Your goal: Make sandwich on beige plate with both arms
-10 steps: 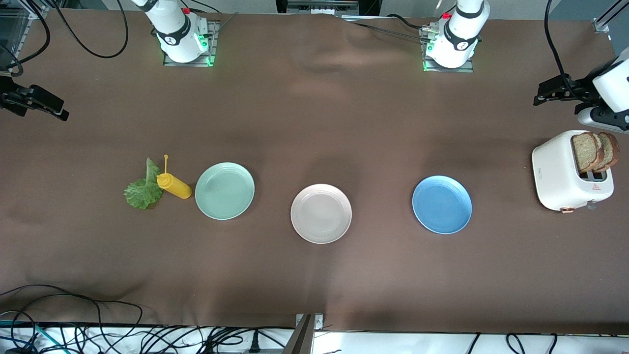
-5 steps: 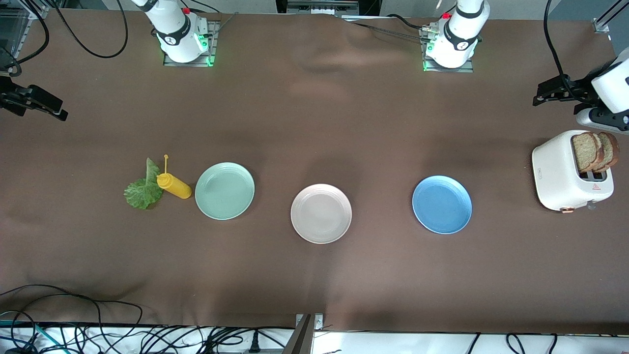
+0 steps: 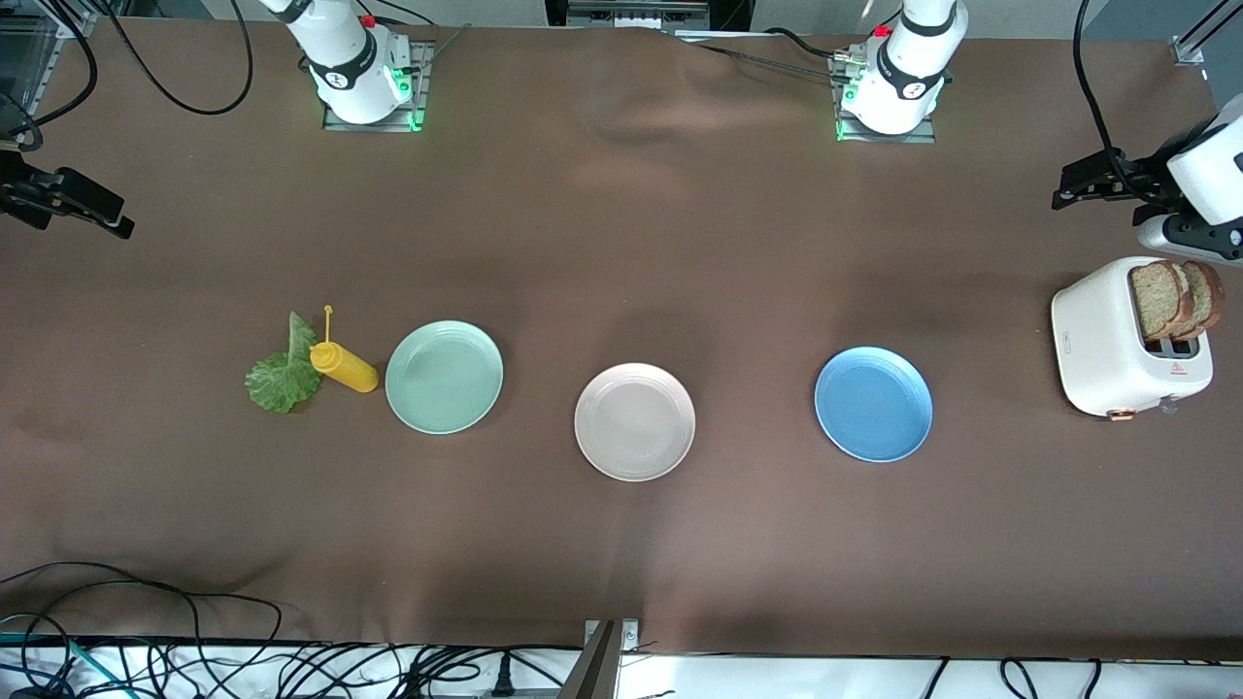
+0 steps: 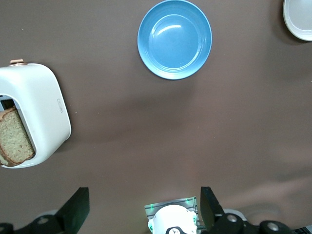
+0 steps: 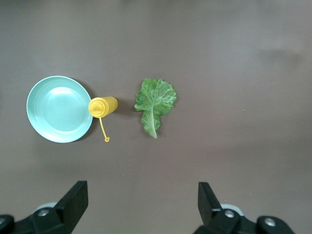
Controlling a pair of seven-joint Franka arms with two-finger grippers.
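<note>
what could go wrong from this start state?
1. The two bread slices stand packed together in the toaster; the open left hand may drag both out or tip it.
2. The lettuce leaf lies flat beside the yellow bottle; the open right hand could knock the bottle.
3. The beige plate sits between two similar plates, so a wrong-plate drop is possible.

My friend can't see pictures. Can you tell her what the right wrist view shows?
A green lettuce leaf lies on a brown table, beside a yellow squeeze bottle that lies on its side next to an empty mint-green plate. The open right gripper hangs above them, holding nothing.
</note>
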